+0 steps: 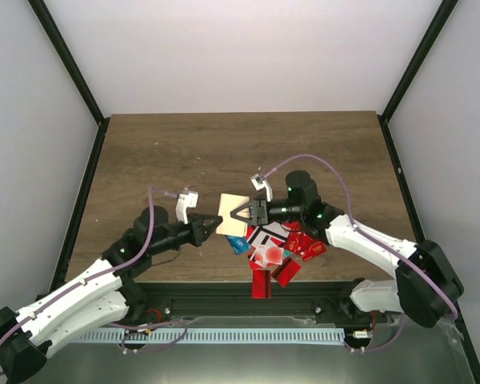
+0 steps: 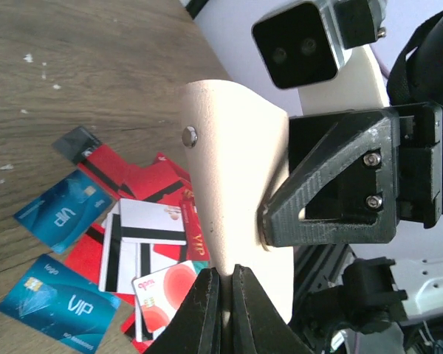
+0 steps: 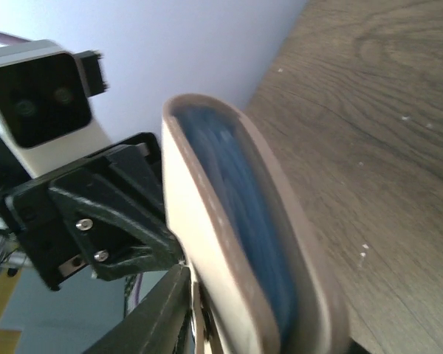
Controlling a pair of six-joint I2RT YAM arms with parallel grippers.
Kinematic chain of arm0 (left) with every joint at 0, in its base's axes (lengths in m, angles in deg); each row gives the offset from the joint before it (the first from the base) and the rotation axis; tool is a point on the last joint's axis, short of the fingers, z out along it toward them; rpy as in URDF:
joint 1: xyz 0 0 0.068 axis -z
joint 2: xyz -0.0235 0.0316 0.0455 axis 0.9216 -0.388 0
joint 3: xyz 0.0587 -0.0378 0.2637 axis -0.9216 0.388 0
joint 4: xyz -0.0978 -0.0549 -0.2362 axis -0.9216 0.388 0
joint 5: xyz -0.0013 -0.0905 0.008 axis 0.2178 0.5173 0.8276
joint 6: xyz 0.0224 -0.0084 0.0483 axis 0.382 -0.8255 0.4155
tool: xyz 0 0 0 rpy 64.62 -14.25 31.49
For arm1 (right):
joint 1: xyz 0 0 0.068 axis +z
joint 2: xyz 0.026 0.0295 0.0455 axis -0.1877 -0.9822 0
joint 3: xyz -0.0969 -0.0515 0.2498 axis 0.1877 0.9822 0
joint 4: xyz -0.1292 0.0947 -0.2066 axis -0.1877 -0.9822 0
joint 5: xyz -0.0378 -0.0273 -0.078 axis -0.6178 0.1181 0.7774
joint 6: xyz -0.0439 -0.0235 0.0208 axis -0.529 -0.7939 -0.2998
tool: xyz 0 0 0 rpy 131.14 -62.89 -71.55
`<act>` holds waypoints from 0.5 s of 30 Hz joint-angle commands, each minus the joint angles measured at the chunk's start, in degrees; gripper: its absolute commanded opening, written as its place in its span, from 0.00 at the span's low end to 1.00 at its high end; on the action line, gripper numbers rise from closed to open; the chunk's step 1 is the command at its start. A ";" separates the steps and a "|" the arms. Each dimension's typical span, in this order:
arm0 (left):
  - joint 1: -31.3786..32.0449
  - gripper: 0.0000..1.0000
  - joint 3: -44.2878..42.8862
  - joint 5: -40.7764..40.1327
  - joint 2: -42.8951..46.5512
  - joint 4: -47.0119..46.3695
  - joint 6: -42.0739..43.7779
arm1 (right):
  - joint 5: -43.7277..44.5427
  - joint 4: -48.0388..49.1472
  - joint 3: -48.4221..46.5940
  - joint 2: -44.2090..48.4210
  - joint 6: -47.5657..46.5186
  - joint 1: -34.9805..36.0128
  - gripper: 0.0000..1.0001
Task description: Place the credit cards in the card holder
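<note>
The beige card holder (image 1: 232, 225) is held above the table between both grippers. My left gripper (image 1: 211, 230) is shut on its near edge; in the left wrist view the fingertips (image 2: 227, 274) pinch the holder's wall (image 2: 232, 177), which has a snap stud. My right gripper (image 1: 242, 214) is closing on the opposite side (image 3: 192, 284). In the right wrist view the holder (image 3: 207, 243) gapes open, with blurred blue between its walls. The credit cards (image 1: 274, 250) lie in a heap under and right of the holder: red, blue VIP (image 2: 59, 214) and white striped ones (image 2: 144, 236).
The heap of cards reaches the table's near edge (image 1: 260, 284). Black frame rails run along the left (image 1: 80, 200) and right (image 1: 396, 172) sides of the wooden table. The arms' bases sit below the near edge.
</note>
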 commanded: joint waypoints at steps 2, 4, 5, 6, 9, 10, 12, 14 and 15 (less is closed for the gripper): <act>0.08 0.04 -1.34 5.31 1.21 -2.74 0.88 | -6.14 8.61 0.03 3.40 1.36 -0.58 0.25; 0.09 0.04 -1.14 6.14 1.96 -2.99 0.96 | -6.97 10.52 0.42 3.79 1.77 -0.62 0.19; 0.05 0.04 -1.05 6.42 2.39 -2.99 1.19 | -7.72 11.04 0.31 3.85 1.72 -0.62 0.13; 0.11 0.04 -1.00 6.49 2.79 -2.90 1.33 | -8.30 11.30 0.28 3.77 1.65 -0.62 0.07; 0.11 0.08 -0.99 6.50 4.05 -2.61 1.90 | -10.00 11.01 -0.21 3.53 0.71 -0.62 0.01; 0.09 0.18 -0.99 6.41 4.56 -2.54 2.11 | -10.63 10.93 -0.37 3.51 0.36 -0.62 0.01; 0.04 0.49 -0.76 5.93 5.73 -2.41 2.62 | -12.65 10.61 -0.85 3.60 -0.95 -0.62 0.01; 0.04 0.68 -0.21 5.76 6.85 -2.68 3.05 | -14.48 10.52 -1.39 3.75 -2.22 -0.60 0.01; 0.03 0.71 0.20 6.17 7.28 -3.15 3.26 | -15.58 10.74 -1.63 3.80 -2.71 -0.61 0.01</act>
